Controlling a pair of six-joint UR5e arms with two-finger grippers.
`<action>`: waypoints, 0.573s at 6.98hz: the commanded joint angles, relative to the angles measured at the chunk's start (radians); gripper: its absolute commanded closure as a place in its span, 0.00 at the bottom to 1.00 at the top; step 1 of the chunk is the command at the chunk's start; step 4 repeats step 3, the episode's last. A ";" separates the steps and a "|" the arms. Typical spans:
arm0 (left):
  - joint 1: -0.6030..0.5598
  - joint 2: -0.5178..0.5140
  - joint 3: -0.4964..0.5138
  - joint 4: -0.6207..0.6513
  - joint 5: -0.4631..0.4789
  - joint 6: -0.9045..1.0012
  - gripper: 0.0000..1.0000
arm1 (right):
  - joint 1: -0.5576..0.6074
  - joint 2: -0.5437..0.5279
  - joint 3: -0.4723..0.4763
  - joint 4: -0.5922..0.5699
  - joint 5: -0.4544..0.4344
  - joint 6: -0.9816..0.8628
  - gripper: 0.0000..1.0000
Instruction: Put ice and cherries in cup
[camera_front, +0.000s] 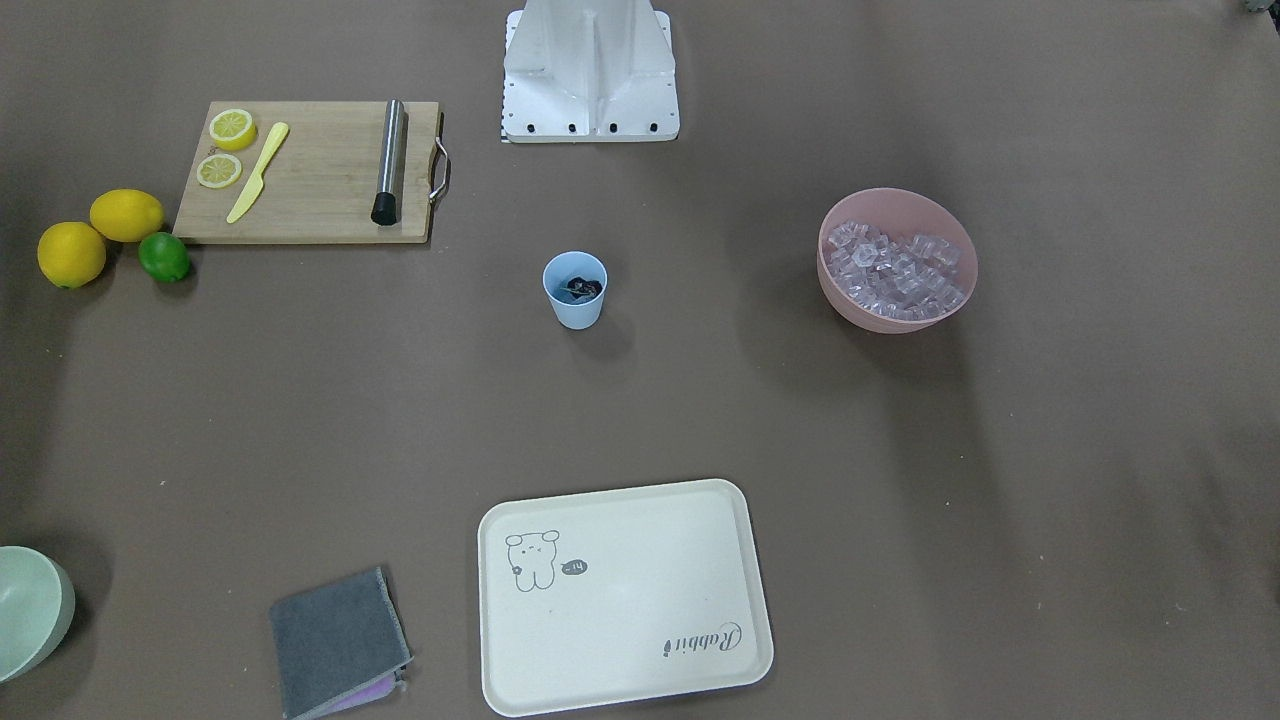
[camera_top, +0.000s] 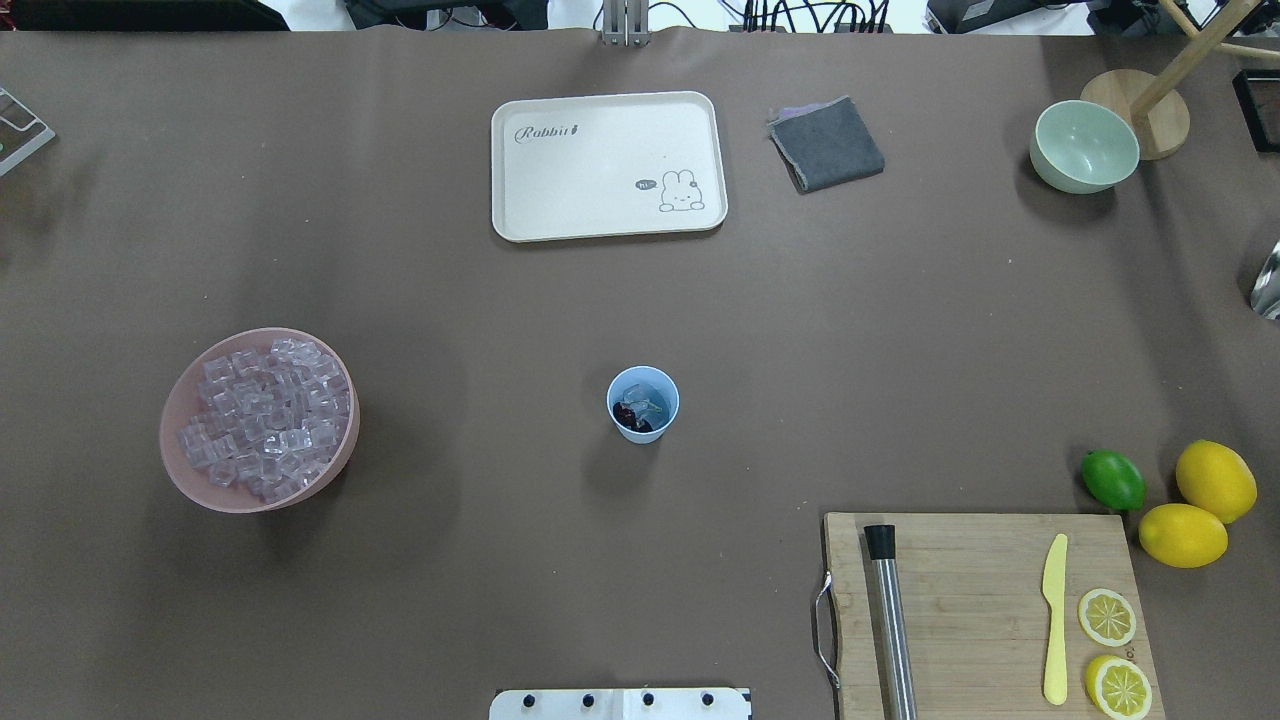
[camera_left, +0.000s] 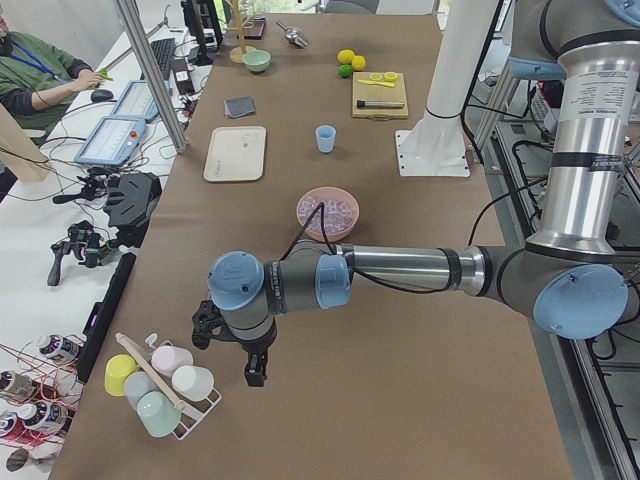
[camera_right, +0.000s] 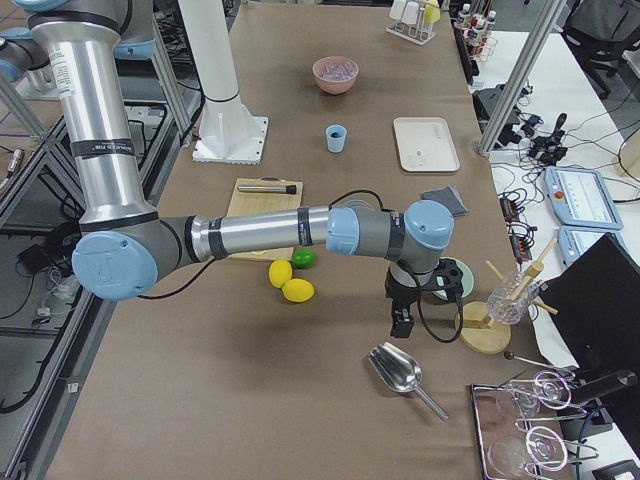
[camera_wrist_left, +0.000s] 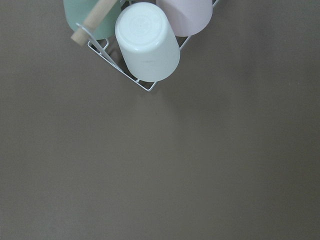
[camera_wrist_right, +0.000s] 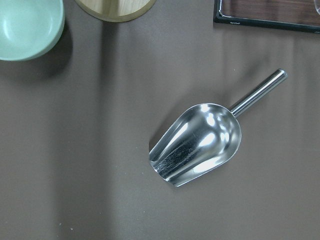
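Observation:
The light blue cup (camera_top: 643, 404) stands upright at the table's middle; it also shows in the front view (camera_front: 575, 290). Inside it lie a few clear ice cubes (camera_top: 645, 396) and the dark cherries (camera_top: 632, 417). Many more ice cubes (camera_top: 265, 415) fill the pink bowl (camera_top: 190, 480). My left gripper (camera_left: 230, 352) hangs over the table's far left end beside a rack of cups, far from the blue cup. My right gripper (camera_right: 402, 322) hangs over the far right end above a metal scoop. I cannot tell whether either gripper is open or shut.
A metal scoop (camera_wrist_right: 197, 142) lies under my right wrist, near the pale green bowl (camera_top: 1085, 145) and a wooden stand (camera_top: 1140, 110). A wire rack of upturned cups (camera_wrist_left: 147, 42) sits under my left wrist. Tray (camera_top: 607, 165), grey cloth (camera_top: 826, 143), cutting board (camera_top: 985, 610), lemons and lime (camera_top: 1113, 479) ring the table.

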 joint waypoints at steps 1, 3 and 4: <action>0.000 0.006 -0.003 -0.001 0.000 0.000 0.02 | 0.000 0.000 0.003 -0.001 0.014 0.000 0.00; -0.001 0.006 -0.005 -0.001 0.000 0.001 0.02 | 0.000 0.000 -0.001 -0.001 0.014 0.000 0.00; -0.001 0.006 -0.005 -0.001 0.000 0.001 0.02 | 0.000 0.000 -0.001 -0.001 0.014 0.000 0.00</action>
